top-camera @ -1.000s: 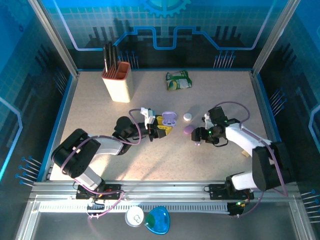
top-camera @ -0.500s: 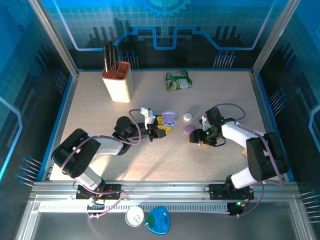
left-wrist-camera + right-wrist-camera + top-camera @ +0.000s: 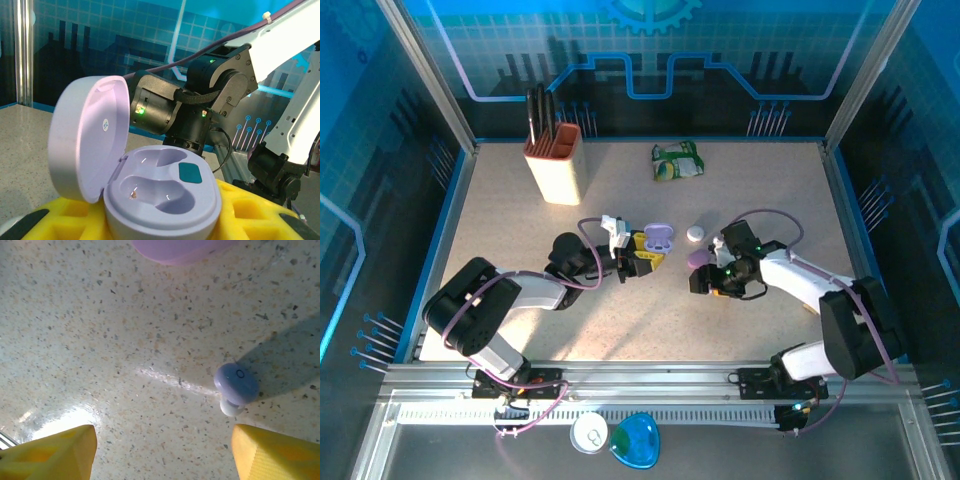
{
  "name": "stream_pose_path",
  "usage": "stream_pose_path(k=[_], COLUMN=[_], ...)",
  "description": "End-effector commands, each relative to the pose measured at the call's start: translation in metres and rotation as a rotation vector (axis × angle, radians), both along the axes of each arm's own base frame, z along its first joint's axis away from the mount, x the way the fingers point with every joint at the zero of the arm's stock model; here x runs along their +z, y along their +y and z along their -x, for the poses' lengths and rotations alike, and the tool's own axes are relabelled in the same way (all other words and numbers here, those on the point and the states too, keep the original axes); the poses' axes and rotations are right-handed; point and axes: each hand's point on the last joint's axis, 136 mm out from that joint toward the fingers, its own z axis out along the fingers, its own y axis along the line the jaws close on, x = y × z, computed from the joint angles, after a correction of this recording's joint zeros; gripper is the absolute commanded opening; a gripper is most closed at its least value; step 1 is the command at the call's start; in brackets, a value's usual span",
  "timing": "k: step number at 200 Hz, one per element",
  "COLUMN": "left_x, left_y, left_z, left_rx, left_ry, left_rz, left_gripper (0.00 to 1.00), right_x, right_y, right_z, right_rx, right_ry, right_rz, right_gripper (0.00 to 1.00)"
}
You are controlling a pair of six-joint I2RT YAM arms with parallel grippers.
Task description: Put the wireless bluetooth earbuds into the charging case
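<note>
- Right gripper [image 3: 162, 452]: low over the table [image 3: 520, 230], right of centre. Jaws stand wide and hold nothing.
- Lilac earbud [image 3: 236, 387]: lies on the table ahead of the yellow fingertips [image 3: 50, 455], nearer the right one and touching neither.
- Left gripper [image 3: 646, 252]: at table centre, clamped on the lilac charging case [image 3: 160, 200]. Lid raised, two wells showing.
- Pinkish closed case [image 3: 698, 258]: just beyond the right gripper.
- Small round white piece [image 3: 695, 233]: just past the pinkish case.
- Green packet [image 3: 677, 160] and knife block [image 3: 555, 165]: near the far edge.
</note>
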Motion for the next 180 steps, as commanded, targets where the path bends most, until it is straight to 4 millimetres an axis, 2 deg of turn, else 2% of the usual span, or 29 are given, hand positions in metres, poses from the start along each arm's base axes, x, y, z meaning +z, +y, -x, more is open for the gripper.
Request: stream_pose_path(k=[1,42,75,124,180], left_x=[0.004,0.003,0.003,0.002,0.004], left_y=[0.001,0.002,0.004,0.005,0.001], left_z=[0.001,0.001,0.003,0.003,0.0], left_rx=[-0.015,-0.013,-0.009,-0.005,-0.019], left_ry=[-0.036,-0.035,-0.036,-0.033,-0.031], left_rz=[0.009,0.007,0.007,0.006,0.009], left_gripper=[0.29,0.29,0.29,0.29,0.29], right_x=[0.003,0.005,-0.001,-0.02,-0.027], right_y=[-0.008,-0.01,-0.011,-0.011,-0.012], right_z=[-0.002,-0.028,-0.039,-0.03,-0.019], right_rx=[-0.034,-0.054,-0.035,-0.045,-0.053], right_ry=[-0.029,-0.087,-0.063,0.004,0.033], right_rz=[0.018,-0.089,-0.096,-0.119,-0.132], right_gripper=[0.71,0.59,0.5,0.47,0.41])
